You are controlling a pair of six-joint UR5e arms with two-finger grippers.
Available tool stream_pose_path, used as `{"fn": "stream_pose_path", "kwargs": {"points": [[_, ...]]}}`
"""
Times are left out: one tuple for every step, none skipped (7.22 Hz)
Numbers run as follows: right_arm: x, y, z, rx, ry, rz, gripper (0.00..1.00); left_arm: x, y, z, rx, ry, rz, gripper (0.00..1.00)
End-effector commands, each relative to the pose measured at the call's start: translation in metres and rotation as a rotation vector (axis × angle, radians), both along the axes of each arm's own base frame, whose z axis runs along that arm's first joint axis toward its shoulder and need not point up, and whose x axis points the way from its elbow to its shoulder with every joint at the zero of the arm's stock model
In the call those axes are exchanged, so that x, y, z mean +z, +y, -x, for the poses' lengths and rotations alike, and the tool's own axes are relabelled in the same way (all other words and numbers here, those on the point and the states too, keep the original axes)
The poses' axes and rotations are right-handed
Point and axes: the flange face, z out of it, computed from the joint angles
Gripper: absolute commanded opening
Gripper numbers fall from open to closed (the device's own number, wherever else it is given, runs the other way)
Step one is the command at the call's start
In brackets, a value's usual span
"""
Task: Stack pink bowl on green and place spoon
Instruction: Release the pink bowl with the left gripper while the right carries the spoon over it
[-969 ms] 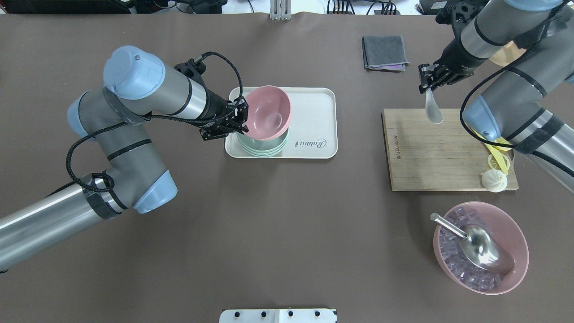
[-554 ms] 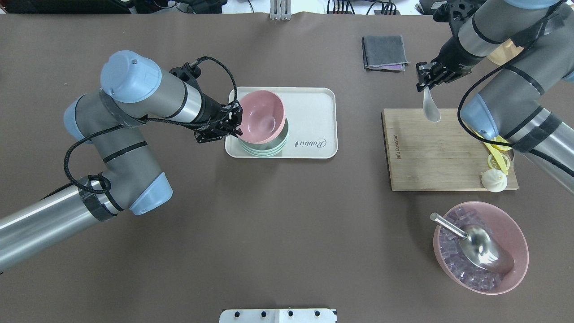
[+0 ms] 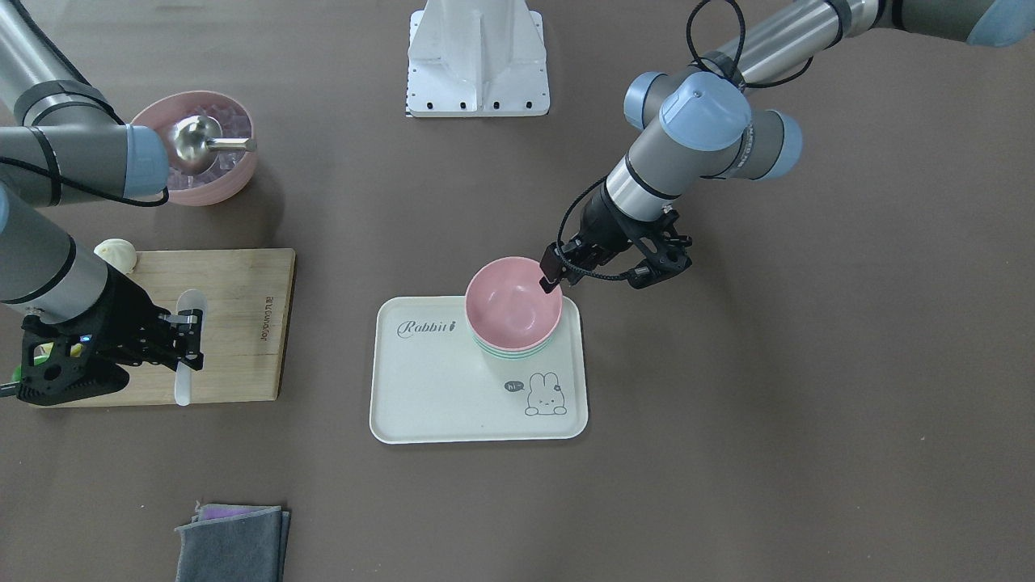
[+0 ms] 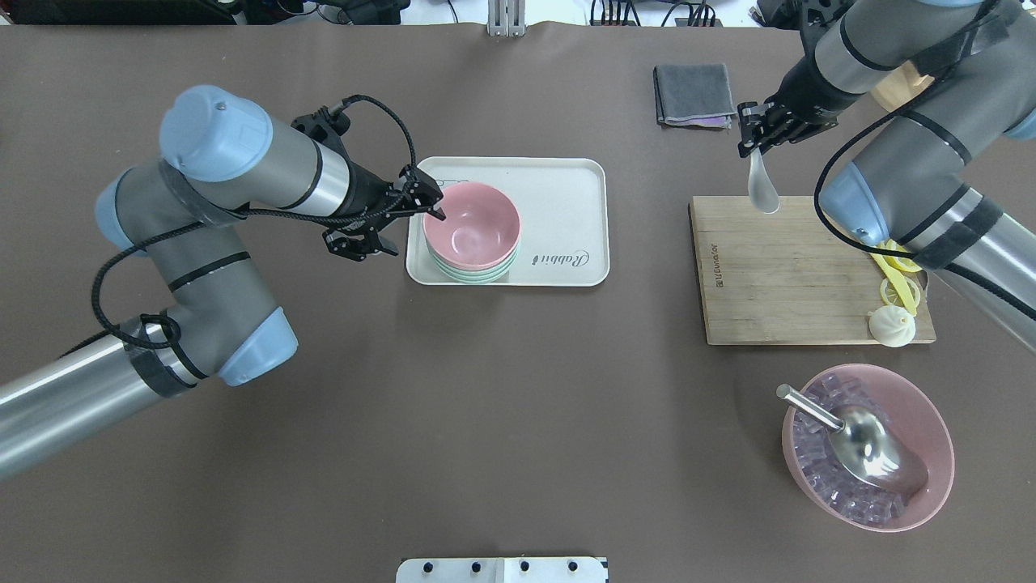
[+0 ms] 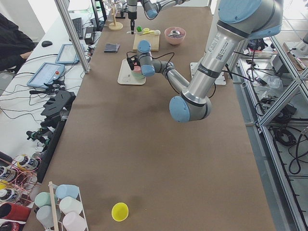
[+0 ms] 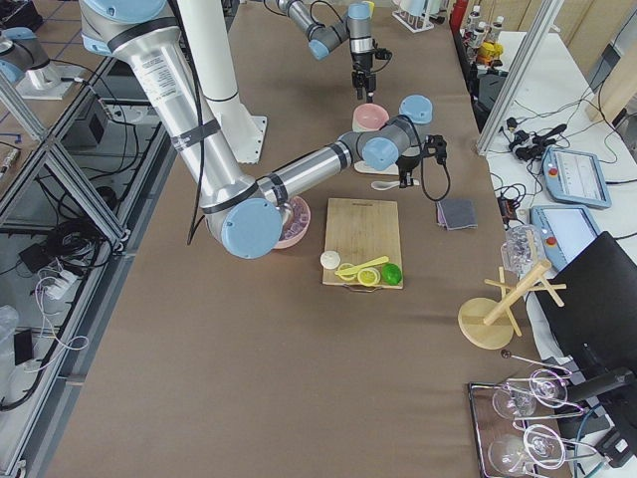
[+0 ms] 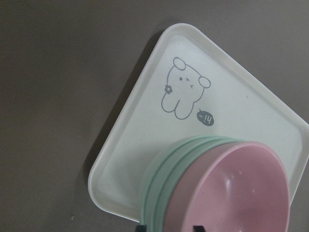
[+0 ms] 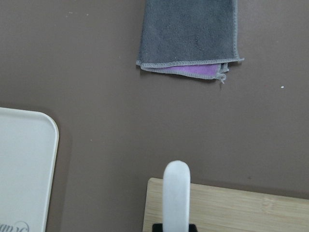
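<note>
The table point(image 4: 518, 405) carries everything. The cutting board point(image 4: 777, 275) lies well apart from the tray point(image 4: 566, 202), on the robot's right of it. The tray sits toward the robot's left and serves as the base for the stack, which keeps the bowls in one place.

At the tray's end nearest the left arm stand the green bowls point(image 4: 473, 275), nested together. The pink bowl point(image 4: 473, 223) sits level inside the top one, so the stacking looks done. The left gripper point(image 4: 434, 209) is at the pink bowl's rim on the side away from the tray's middle. Its jaws appear parted, straddling the rim rather than pinching it, probably so the bowl can settle under its own weight.

A folded cloth point(image 4: 694, 93) lies beyond the tray, toward the board, and plays no part.

The spoon point(image 4: 761, 190) is well away from the tray, hanging scoop-down over the board's far edge on the tray side. The right gripper point(image 4: 749, 144) pinches its handle end, which leaves the scoop free to go first into the pink bowl.
</note>
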Motion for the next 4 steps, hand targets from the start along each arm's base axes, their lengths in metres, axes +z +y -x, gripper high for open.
{"fn": "stream_pose_path", "kwargs": {"points": [[-0.059,0.0,0.028,0.06,-0.067,0.065,0.0,0.019,-0.056,0.129,-0.023,0.03,0.027,0.98],[-0.086,0.009,0.056,0.064,-0.09,0.086,0.0,0.066,-0.075,0.203,-0.003,-0.024,-0.079,0.98],[-0.133,0.007,0.083,0.101,-0.12,0.099,0.0,0.13,-0.084,0.252,0.013,-0.107,-0.157,0.98],[-0.17,0.007,0.117,0.131,-0.139,0.117,0.0,0.175,-0.082,0.265,0.043,-0.158,-0.194,0.98]]}}
